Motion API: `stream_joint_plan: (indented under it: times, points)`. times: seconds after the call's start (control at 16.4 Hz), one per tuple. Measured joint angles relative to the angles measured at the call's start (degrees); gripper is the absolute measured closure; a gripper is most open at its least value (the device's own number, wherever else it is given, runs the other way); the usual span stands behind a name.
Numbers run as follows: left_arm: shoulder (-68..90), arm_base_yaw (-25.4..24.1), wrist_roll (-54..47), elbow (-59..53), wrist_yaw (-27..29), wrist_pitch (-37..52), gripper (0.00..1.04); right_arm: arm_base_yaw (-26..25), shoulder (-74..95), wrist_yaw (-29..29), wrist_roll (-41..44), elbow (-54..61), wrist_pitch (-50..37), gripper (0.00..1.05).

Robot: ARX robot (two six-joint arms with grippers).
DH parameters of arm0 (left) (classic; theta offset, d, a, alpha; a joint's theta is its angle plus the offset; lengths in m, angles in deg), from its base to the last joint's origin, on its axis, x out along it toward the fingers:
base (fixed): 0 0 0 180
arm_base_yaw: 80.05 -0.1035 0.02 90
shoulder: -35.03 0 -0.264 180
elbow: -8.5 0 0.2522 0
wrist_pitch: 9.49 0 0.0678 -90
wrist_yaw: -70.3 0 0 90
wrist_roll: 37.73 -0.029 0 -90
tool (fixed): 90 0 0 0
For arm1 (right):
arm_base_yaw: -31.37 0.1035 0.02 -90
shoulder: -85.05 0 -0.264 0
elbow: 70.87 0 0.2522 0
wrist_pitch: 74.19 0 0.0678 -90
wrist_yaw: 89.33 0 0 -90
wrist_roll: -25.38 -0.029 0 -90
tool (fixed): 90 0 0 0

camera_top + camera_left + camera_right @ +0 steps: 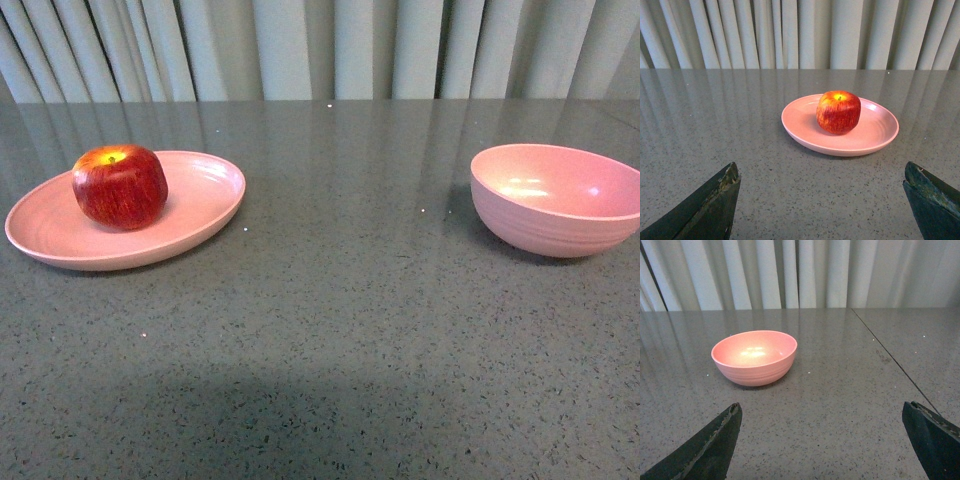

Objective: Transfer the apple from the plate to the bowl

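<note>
At about 9 o'clock in the front view, a wide, shallow, round pink plate (205, 195) rests on the speckled grey stone counter (340, 310). The glossy red apple (120, 187) with its yellow stem dip sits upright on the plate, slightly toward the 12 o'clock side. Well apart from it, at about 3 o'clock, stands the deep, round pink bowl (555, 205). Pale pleated curtains (320, 50) hang behind. The left end effector (821, 172) faces the plate, dark fingers spread wide apart. The right end effector (822, 407) faces the bowl, equally spread.
</note>
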Motion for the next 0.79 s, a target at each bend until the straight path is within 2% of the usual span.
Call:
stream_joint_plan:
  times: [0.79]
  points:
    - [0.0,0.0,-0.02,0.0,0.0,0.0,0.07,0.0,0.0,0.0,0.0,0.0,0.0,0.07]
